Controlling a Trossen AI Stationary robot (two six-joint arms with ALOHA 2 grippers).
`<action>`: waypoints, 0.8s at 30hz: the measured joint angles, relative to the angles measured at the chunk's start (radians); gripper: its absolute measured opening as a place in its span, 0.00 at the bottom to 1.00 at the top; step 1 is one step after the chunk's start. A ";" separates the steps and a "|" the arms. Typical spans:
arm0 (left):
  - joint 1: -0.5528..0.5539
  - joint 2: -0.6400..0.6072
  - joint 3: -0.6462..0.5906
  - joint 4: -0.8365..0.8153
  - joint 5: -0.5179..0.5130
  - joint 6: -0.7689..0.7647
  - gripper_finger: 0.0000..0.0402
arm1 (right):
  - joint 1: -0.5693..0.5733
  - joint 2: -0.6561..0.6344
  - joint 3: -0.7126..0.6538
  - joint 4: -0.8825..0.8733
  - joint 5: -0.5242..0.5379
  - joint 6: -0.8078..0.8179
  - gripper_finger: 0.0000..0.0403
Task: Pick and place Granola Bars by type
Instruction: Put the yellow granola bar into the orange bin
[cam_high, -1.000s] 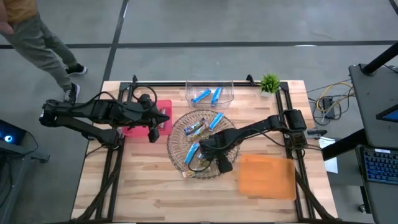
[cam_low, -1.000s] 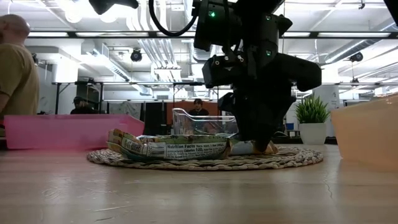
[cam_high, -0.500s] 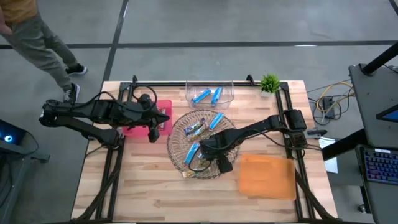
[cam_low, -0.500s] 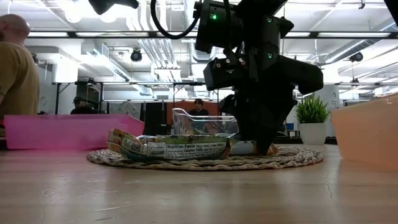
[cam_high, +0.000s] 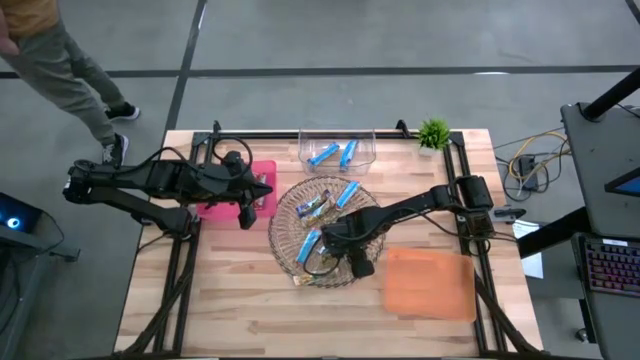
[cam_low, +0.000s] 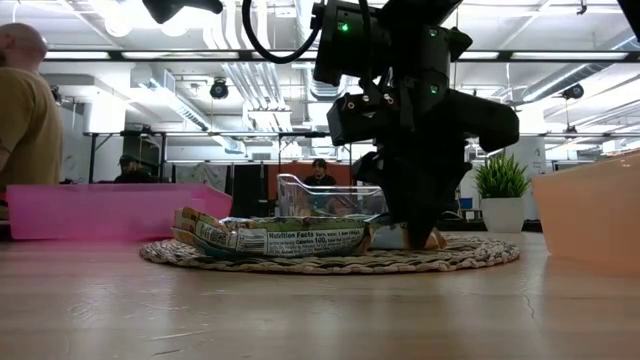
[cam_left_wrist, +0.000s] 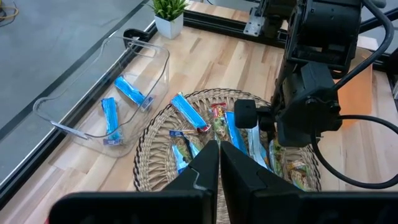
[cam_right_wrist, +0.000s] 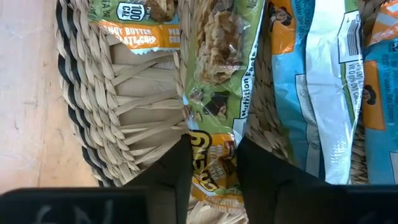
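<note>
A round wicker tray (cam_high: 284, 222) in the middle of the table holds several granola bars, some blue (cam_high: 309, 243), some green (cam_low: 290, 240). My right gripper (cam_right_wrist: 211, 163) points down into the tray's near right part, part open around a green-wrapped bar (cam_right_wrist: 219, 74). Next to that bar lie a blue-and-white bar (cam_right_wrist: 323, 93) and another green bar (cam_right_wrist: 134, 25). My left gripper (cam_left_wrist: 219, 163) is shut and holds nothing; it hangs above the pink bin (cam_high: 222, 192) at the left. My right gripper has the green bar near one end, at its orange-printed part (cam_right_wrist: 211, 177), between its two fingers. The fingers come from above, pointing down, and stand at the bar's two long edges. The bar lies flat on the wicker tray.
A clear bin (cam_high: 337, 150) with two blue bars stands at the far edge, with a small potted plant (cam_high: 433, 132) to its right. An orange bin (cam_high: 430, 283) sits near right. A person (cam_high: 60, 60) stands beyond the table's far left corner.
My right gripper has stayed over the tray, and in the low view its fingers have drawn closer together around the green bar. The bars have not shifted.
</note>
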 joint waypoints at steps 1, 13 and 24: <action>0.000 0.000 0.000 0.000 0.000 0.000 0.00 | 0.000 0.000 0.000 0.000 -0.001 0.000 0.23; 0.000 0.000 0.000 0.000 0.000 0.000 0.00 | 0.000 -0.004 0.000 -0.006 -0.007 0.016 0.19; 0.000 0.000 0.000 0.000 0.000 0.001 0.00 | 0.000 -0.080 0.005 -0.081 -0.010 0.053 0.18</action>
